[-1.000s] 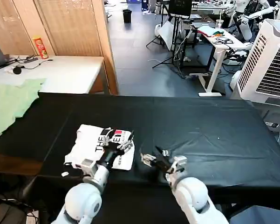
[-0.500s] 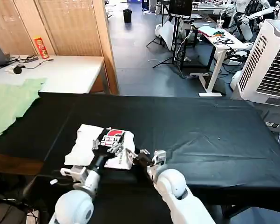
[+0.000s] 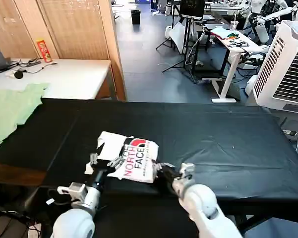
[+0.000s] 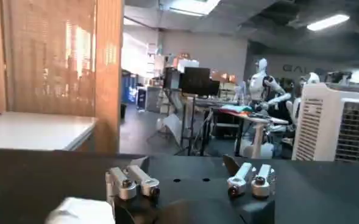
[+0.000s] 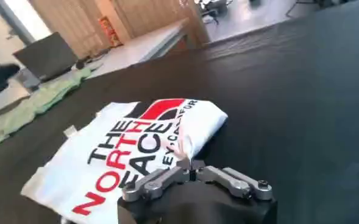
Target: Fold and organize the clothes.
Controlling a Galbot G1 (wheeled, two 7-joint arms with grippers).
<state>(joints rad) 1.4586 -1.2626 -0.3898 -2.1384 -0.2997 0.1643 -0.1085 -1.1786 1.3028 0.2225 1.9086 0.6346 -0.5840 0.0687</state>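
The clothes are one folded white T-shirt (image 3: 134,159) lying print side up near the front edge of the black table (image 3: 218,134), its "THE NORTH FACE" lettering in black and red. My right gripper (image 3: 164,168) sits at the shirt's right edge. In the right wrist view it (image 5: 191,165) is shut, pinching a raised bit of the T-shirt (image 5: 130,143). My left gripper (image 3: 102,159) rests at the shirt's left edge. In the left wrist view it (image 4: 185,163) stands wide open over bare black cloth, with a white corner of the T-shirt (image 4: 81,211) beside it.
A pale green garment (image 3: 10,106) lies on the lower surface to the left, beside a white table (image 3: 74,77) holding a chips can (image 3: 42,49). A white air cooler (image 3: 287,69) stands at the right. The black table stretches right and back from the shirt.
The T-shirt has shifted to the right and turned, so more of its print now shows. My left gripper has slid to its left edge. The right gripper has closed in on its right edge.
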